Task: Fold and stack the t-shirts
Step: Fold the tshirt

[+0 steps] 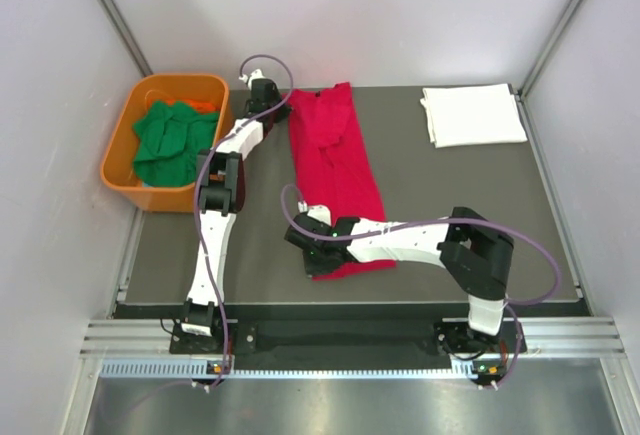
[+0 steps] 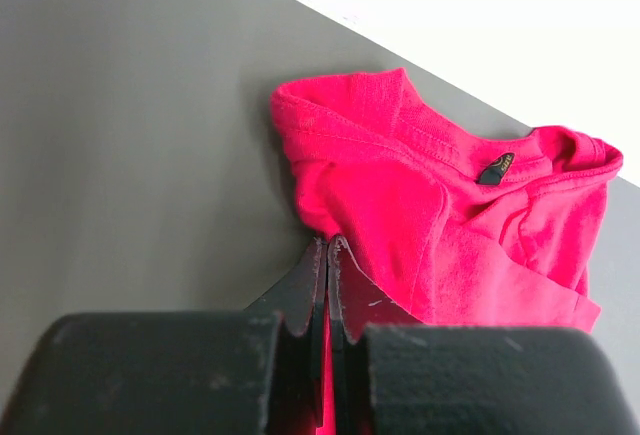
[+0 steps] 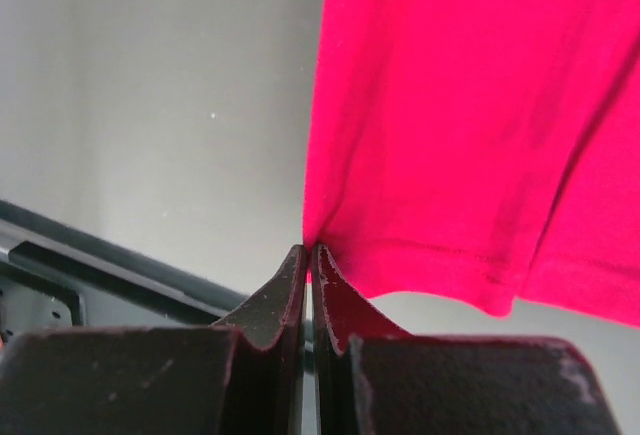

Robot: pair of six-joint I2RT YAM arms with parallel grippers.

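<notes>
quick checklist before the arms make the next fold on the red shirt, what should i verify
1. Left gripper shut on the red t-shirt at its collar end: ok.
2. Right gripper shut on the hem corner: ok.
3. Shirt lying smooth: not ok, it is bunched near the collar.
4. Bare table to the right of the shirt for the fold: ok.
5. White t-shirt folded in the far right corner, apart from both arms: ok.
6. How many cloth layers each pinch holds: cannot tell.
</notes>
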